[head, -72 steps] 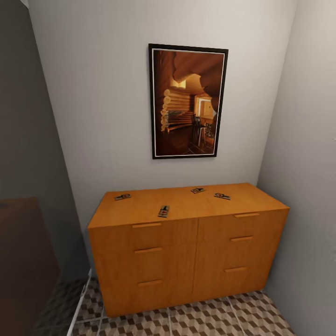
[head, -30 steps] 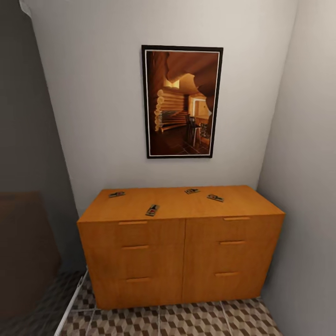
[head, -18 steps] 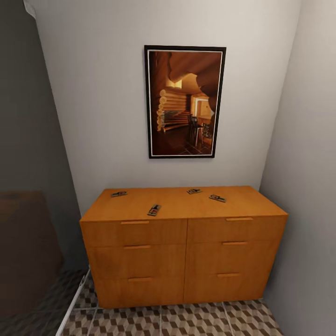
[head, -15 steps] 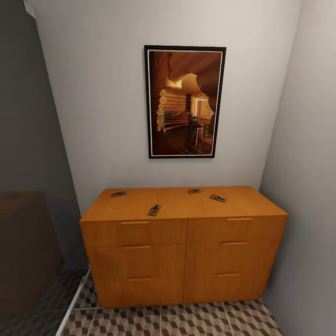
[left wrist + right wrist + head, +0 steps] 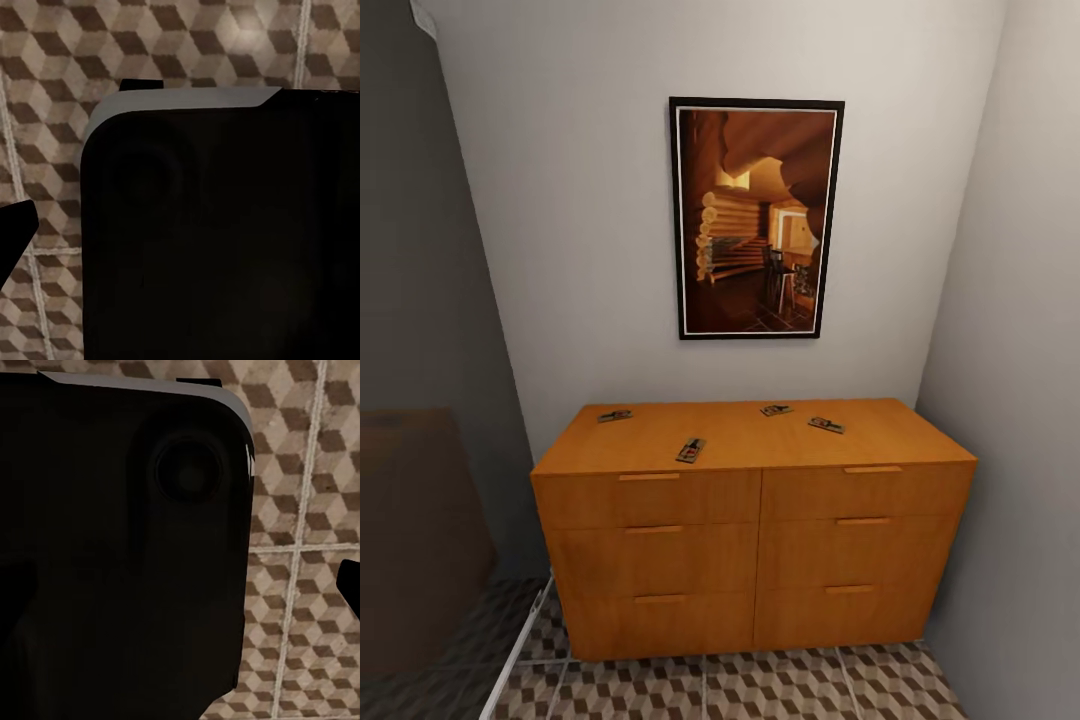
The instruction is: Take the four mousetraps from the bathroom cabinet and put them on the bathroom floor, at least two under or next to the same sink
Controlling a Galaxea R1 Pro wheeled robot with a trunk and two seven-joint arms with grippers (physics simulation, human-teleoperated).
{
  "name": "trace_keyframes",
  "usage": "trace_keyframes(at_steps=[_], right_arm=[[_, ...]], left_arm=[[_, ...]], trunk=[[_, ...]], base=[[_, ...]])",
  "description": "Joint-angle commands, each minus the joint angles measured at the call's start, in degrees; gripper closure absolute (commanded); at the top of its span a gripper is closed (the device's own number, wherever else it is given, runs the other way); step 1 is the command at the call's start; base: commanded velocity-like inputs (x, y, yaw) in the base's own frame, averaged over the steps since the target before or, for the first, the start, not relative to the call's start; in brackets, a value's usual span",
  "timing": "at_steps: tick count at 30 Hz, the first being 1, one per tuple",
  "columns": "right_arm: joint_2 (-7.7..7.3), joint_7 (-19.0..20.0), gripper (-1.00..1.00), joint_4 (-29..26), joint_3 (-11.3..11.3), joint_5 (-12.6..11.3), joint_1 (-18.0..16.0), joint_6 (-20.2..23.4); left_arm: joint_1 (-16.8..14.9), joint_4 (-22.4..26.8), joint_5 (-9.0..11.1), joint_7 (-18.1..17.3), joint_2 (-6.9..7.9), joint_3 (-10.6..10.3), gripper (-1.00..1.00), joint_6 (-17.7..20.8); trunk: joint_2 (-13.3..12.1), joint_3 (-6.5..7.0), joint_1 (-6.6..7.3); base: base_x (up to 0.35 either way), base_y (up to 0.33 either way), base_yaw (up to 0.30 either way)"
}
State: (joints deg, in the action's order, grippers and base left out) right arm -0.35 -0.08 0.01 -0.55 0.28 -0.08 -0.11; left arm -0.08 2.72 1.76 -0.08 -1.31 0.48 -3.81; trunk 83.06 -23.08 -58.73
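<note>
View has steadied since a second ago, so the approach looks finished; four mousetraps (image 5: pixel 691 450) (image 5: pixel 614 415) (image 5: pixel 776 409) (image 5: pixel 826 425) lie untouched on the cabinet (image 5: pixel 752 545) top, centre frame; bathroom floor (image 5: pixel 760 690) along the bottom edge; state of either claw cannot be told; reaching comes next.

4 mousetraps (image 5: pixel 690 450) on cabinet (image 5: pixel 755 540) top, under picture (image 5: pixel 756 218).
</note>
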Motion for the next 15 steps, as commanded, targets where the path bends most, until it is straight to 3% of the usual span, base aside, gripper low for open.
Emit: trace_keyframes(at_steps=[1,15], right_arm=[[-0.01,0.0,-1.0,0.0,-0.1,0.0,0.0,0.0],[-0.01,0.0,-1.0,0.0,-0.1,0.0,0.0,0.0]], left_arm=[[0.0,0.0,0.2,0.0,-0.01,0.0,-1.0,-0.1],[0.0,0.9,0.1,0.0,-0.01,-0.1,-1.0,-0.1]], trunk=[[0.0,-0.04,0.0],[0.0,-0.04,0.0]], base=[[0.0,0.0,0.0],[0.0,0.0,0.0]])
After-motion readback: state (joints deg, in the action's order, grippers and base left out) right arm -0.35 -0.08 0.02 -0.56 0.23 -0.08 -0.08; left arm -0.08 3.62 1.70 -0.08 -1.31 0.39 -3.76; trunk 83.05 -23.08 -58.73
